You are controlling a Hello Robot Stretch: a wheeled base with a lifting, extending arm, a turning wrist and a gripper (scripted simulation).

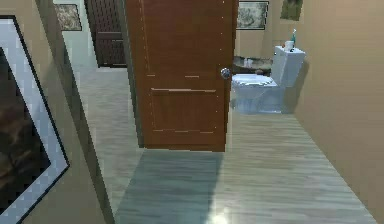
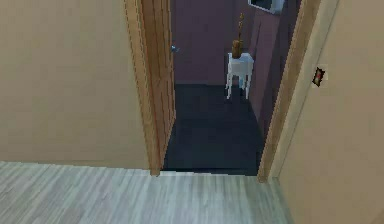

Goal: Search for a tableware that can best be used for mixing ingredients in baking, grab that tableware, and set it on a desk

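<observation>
No bowl or other tableware can be made out, and no desk. In the forward view a brown wooden door (image 1: 182, 72) stands ahead with a round knob (image 1: 225, 72). To its right sits a white toilet (image 1: 268, 85) with a small blue-green bottle (image 1: 293, 40) on its tank.
A framed picture (image 1: 22, 110) hangs on the near wall at the forward view's left. Pale plank floor (image 1: 270, 170) lies ahead. In the arm side view an open doorway (image 2: 215, 90) leads to a dark-floored purple room with a small white stand (image 2: 238, 72) carrying a brown object (image 2: 237, 46).
</observation>
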